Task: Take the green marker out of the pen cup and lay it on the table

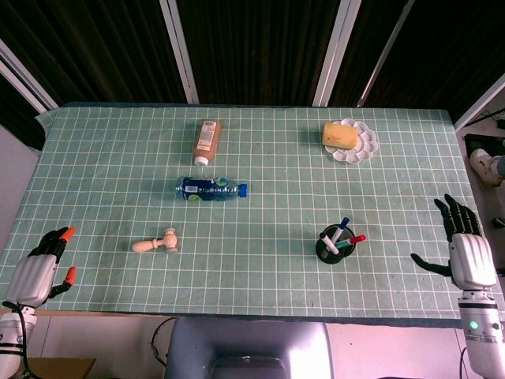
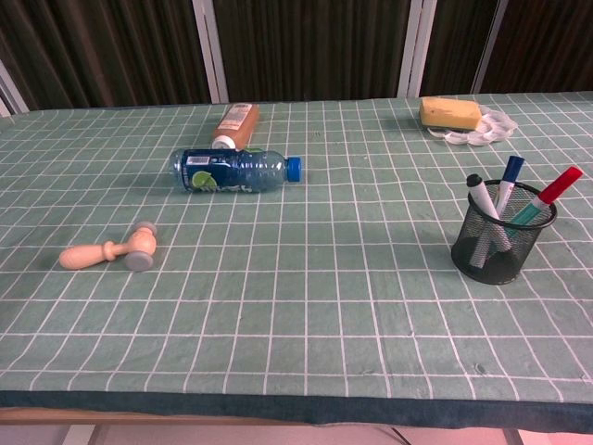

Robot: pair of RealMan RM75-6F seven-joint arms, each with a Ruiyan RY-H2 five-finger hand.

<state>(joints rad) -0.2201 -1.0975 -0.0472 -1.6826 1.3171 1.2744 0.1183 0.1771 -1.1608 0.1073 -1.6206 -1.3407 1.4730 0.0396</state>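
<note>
Chest view shows the green marker (image 2: 530, 215) (light, rigid, slick; best pinched near its red cap) leaning in the pen cup (image 2: 500, 248), right robot hand (image 1: 465, 246) spread empty.

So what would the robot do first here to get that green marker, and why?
Probably move the right hand toward the pen cup: that hand is open at the table's edge nearer the cup, holding nothing, while the green marker stands in the cup among other markers.

head view overhead, chest view low, shared table (image 1: 260, 229)
</note>
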